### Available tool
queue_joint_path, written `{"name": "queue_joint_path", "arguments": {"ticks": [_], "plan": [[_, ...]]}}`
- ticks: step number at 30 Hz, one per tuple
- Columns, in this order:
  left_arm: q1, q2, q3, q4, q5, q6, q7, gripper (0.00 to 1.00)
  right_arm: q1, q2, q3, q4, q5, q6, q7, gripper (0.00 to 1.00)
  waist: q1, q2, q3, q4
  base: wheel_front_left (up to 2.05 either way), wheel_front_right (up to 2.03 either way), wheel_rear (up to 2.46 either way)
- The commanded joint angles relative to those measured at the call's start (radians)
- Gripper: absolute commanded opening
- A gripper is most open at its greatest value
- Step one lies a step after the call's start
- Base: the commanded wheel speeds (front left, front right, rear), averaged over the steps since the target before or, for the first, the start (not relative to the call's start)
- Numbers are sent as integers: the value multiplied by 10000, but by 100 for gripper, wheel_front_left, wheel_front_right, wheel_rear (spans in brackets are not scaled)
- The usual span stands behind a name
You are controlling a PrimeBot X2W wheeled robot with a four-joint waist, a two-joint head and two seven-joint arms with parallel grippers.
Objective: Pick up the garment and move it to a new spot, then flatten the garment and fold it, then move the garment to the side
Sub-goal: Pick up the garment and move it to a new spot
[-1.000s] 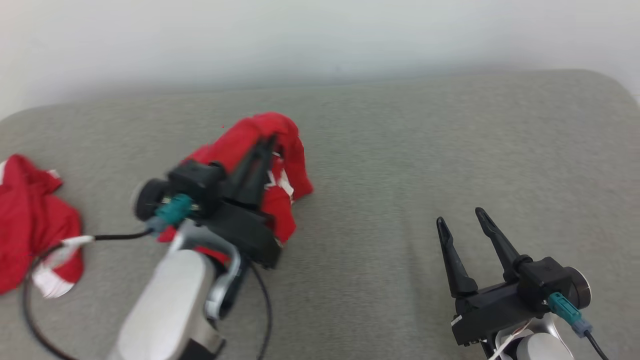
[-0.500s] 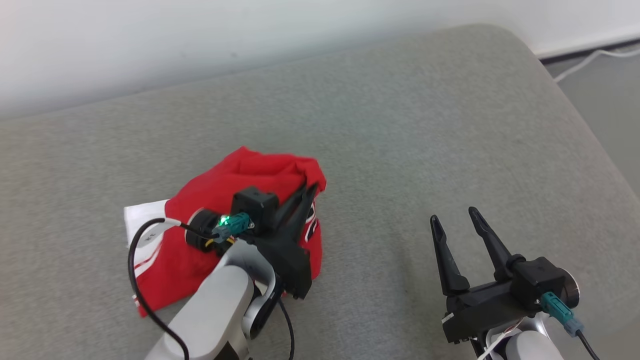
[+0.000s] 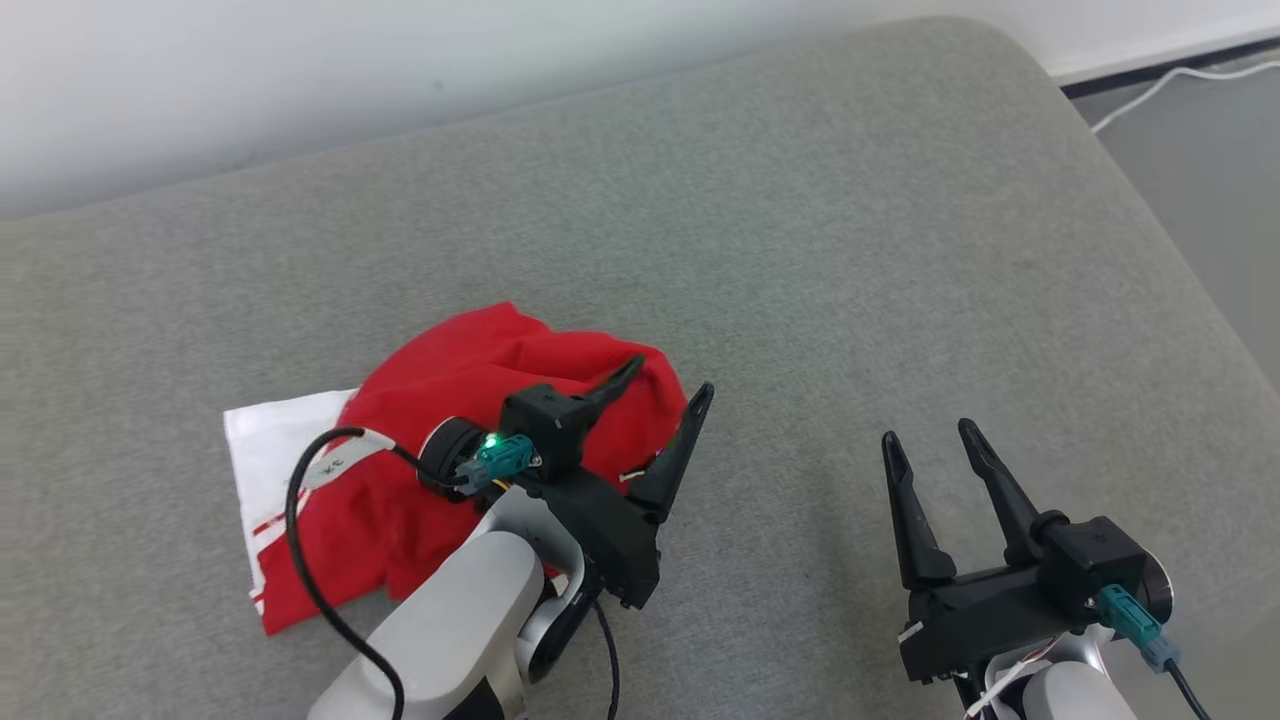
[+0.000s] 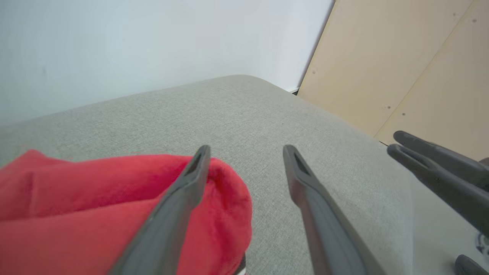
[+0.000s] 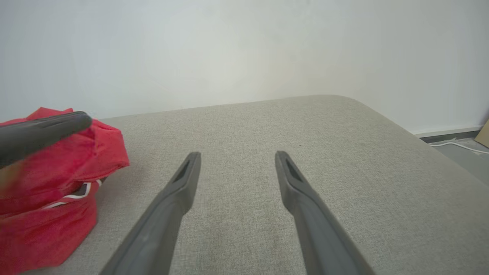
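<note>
Red garment (image 3: 450,400) heaped on the cushion (image 3: 800,250); left gripper (image 3: 672,377) and right gripper (image 3: 927,434) spread, empty.
The left gripper overlaps a fold; withdrawing could snag and drag it.

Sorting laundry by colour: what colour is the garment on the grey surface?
The garment is red with a white section at one end, clearest in the head view.

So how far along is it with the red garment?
Not done yet: the red garment lies on the grey cushion, gripped by neither arm. In hand: the left gripper is at its right edge, jaws open; the right gripper is apart, open. Left: it is crumpled, so flattening, folding and moving aside.
</note>
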Motion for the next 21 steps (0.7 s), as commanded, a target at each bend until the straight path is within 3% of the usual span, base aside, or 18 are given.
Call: {"name": "queue_joint_path", "arguments": {"ticks": [1, 11, 21], "plan": [[3, 29, 26, -218, -67, 123, -175, 100, 35, -2, -34, -4, -103, 4, -24, 100, -2, -1, -327, 388, 0, 0, 0], [1011, 1037, 1198, -1835, -272, 1180, -755, 100, 364, -11, -329, -145, -214, 4, 82, 100, -2, -1, -926, 1227, 0, 0, 0], [3273, 2377, 3752, -3691, -498, 2554, -1057, 100, 673, -134, -117, -547, -277, 4, 434, 100, -2, -1, -1586, 1824, 0, 0, 0]]}}
